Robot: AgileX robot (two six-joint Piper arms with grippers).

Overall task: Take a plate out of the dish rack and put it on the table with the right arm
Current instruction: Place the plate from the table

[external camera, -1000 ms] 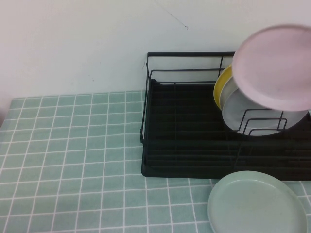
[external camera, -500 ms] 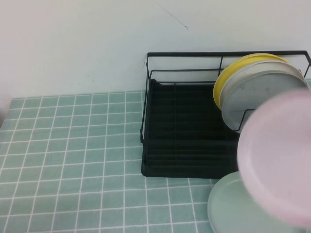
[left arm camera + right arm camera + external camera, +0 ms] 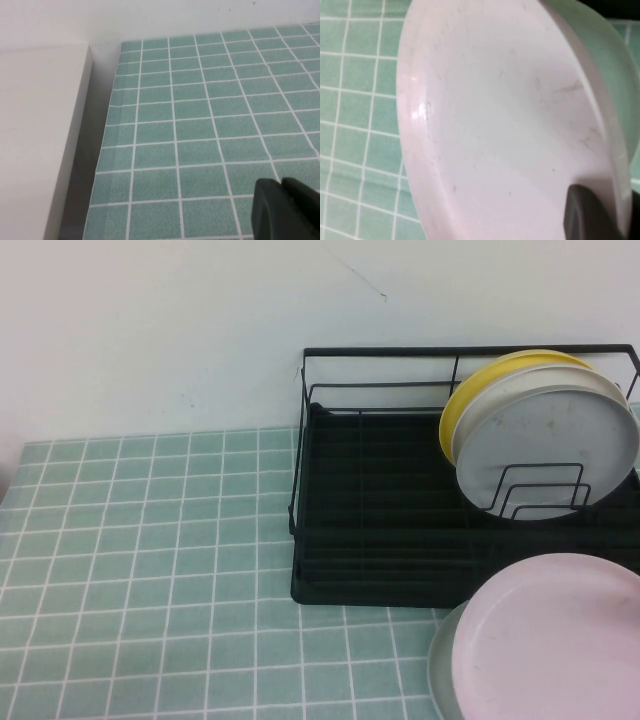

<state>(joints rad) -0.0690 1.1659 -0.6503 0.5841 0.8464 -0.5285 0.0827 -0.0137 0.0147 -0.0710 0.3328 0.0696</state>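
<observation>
The pale pink plate [image 3: 550, 640] is low at the table's front right, lying nearly flat over the mint-green plate [image 3: 441, 665], in front of the black wire dish rack [image 3: 380, 530]. I cannot tell whether the two plates touch. In the right wrist view the pink plate [image 3: 495, 125] fills the picture and my right gripper [image 3: 615, 210] is shut on its rim, with one black finger [image 3: 587, 215] on its inner face. The right gripper is out of the high view. My left gripper [image 3: 282, 187] is shut and empty above the green tiled table [image 3: 200, 100].
A grey plate [image 3: 545, 445] and a yellow plate [image 3: 480, 385] stand upright in the rack's right end. The mint-green plate [image 3: 605, 55] shows under the pink one. A white ledge [image 3: 40, 125] borders the table [image 3: 150, 570] at its left edge.
The pink plate has come down from above the rack's right end to the front right, and has tilted from nearly upright to nearly flat over the mint-green plate.
</observation>
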